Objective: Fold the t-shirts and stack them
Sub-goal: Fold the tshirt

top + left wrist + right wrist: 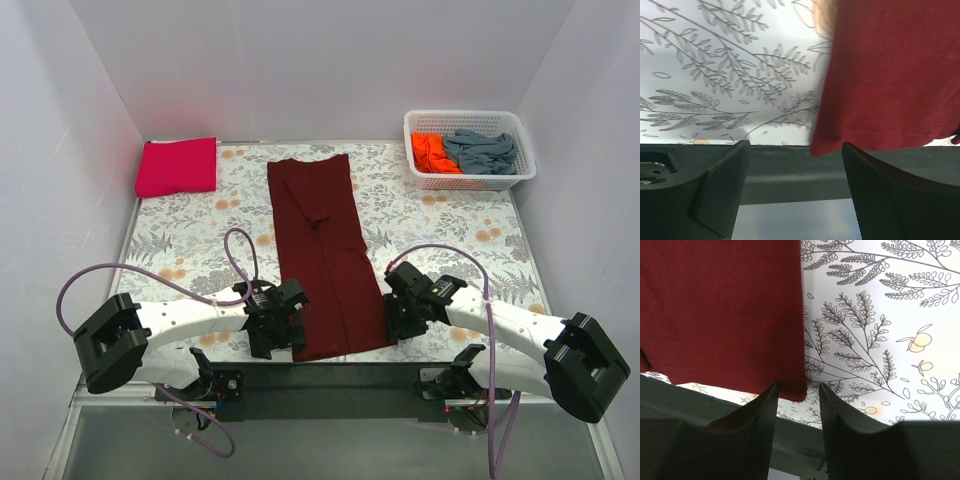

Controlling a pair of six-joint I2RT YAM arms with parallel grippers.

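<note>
Two tools sit at the near edge of the desk (330, 372), one on each side of the maroon t-shirt's (322, 250) hem. The left tool (796, 150) is spread wide, and the shirt's near left corner lies just beyond its fingers, unclamped. The right tool (798, 387) shows a narrower gap, with the near right corner at its fingertips (765, 410) and no cloth visibly pinched. Four t-shirts are in view. The maroon one lies in the middle of the desk as one long strip running from the near edge towards the far side. One magenta-pink t-shirt (178, 166) rests folded at the far left corner, well apart from it. One orange t-shirt (430, 153) and one grey-blue t-shirt (482, 150) lie bunched side by side in the single white basket (470, 182) at the far right. A floral cloth (450, 230) covers the desk.
</note>
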